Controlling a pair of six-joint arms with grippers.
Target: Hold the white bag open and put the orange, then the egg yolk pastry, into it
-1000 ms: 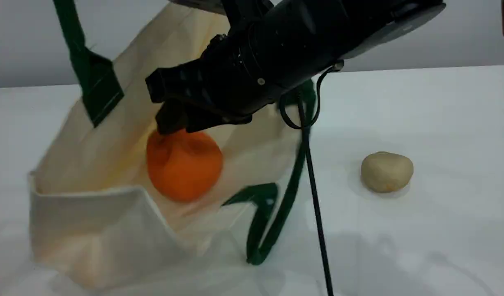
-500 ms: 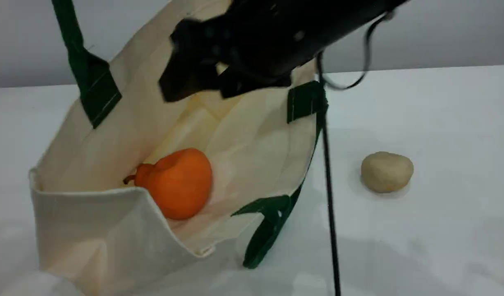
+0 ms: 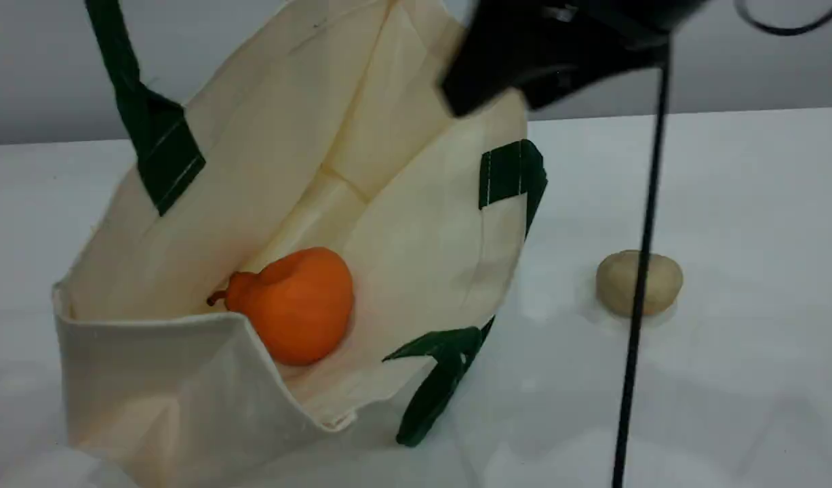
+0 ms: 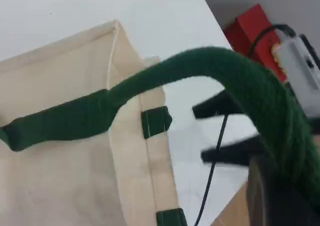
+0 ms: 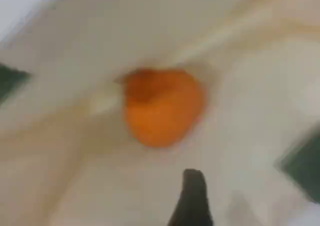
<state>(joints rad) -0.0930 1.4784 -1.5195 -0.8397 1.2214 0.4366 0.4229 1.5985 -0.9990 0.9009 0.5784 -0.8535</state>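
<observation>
The white bag (image 3: pixel 402 224) lies tilted with its mouth wide open. One dark green handle (image 3: pixel 127 88) is pulled up out of the top of the scene view. In the left wrist view that handle (image 4: pixel 150 83) loops over my left gripper (image 4: pixel 280 186), which is shut on it. The orange (image 3: pixel 290 305) lies on its side inside the bag, stem to the left, and nothing touches it. My right gripper (image 3: pixel 497 88) hangs blurred above the bag's right rim, open and empty; one fingertip (image 5: pixel 192 196) shows above the orange (image 5: pixel 162 105). The egg yolk pastry (image 3: pixel 619 281) sits on the table, right of the bag.
The right arm's black cable (image 3: pixel 636 305) hangs straight down in front of the pastry. The bag's second green handle (image 3: pixel 436 386) lies slack on the white table (image 3: pixel 741 203) by the bag's mouth. A red box (image 4: pixel 247 28) stands beyond the table edge.
My right gripper has opened, let go of the orange and risen up and to the right out of the bag. The orange has settled on its side in the bag.
</observation>
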